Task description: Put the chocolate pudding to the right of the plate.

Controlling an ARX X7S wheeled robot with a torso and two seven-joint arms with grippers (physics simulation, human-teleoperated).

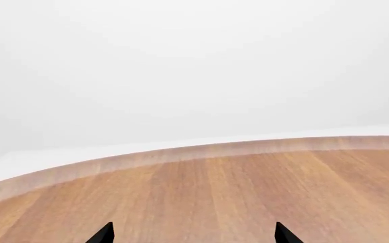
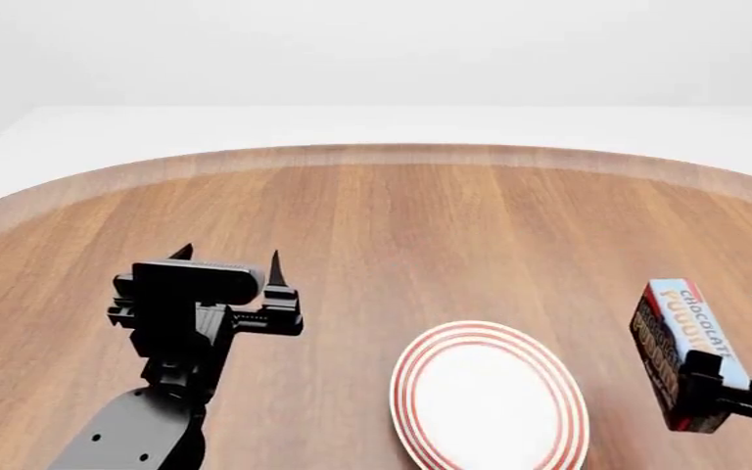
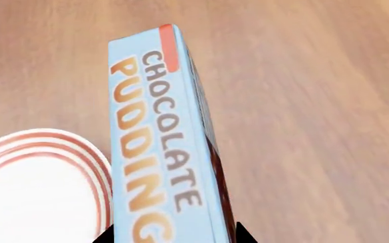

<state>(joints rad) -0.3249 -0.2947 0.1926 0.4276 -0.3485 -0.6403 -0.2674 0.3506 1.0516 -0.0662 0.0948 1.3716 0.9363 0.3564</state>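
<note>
Right end effector (image 2: 716,387) is pinching the chocolate pudding (image 2: 683,348); I see black fingertips on both sides of the box at the near edge of the right wrist view, and the head view shows the clamp on its lower end. The box sits at the right side of the scene, just right of the plate (image 2: 488,397), separated from the rim by a strip of bare wood. I can't tell whether its bottom is on the bench (image 2: 390,225) or slightly above it; my guess is slightly above. Long axis runs near to far, tilted a little, with the light blue lettered face up and toward the head camera and a dark brown face turned toward the plate. So the thing is already in the right arm's grip and on the correct side; my read is that the coming move is mostly straight down, keeping that gap to the rim, then release. Left end effector (image 2: 228,257) is spread, holding nothing, well apart on the left over bare wood; its wrist view shows only two black tips and the bench edge. It's much farther from the box, so the right arm does the job. Bench is a round-edged wood-grain top, with nothing else on it in view. Room beyond it is plain white, featureless.
</note>
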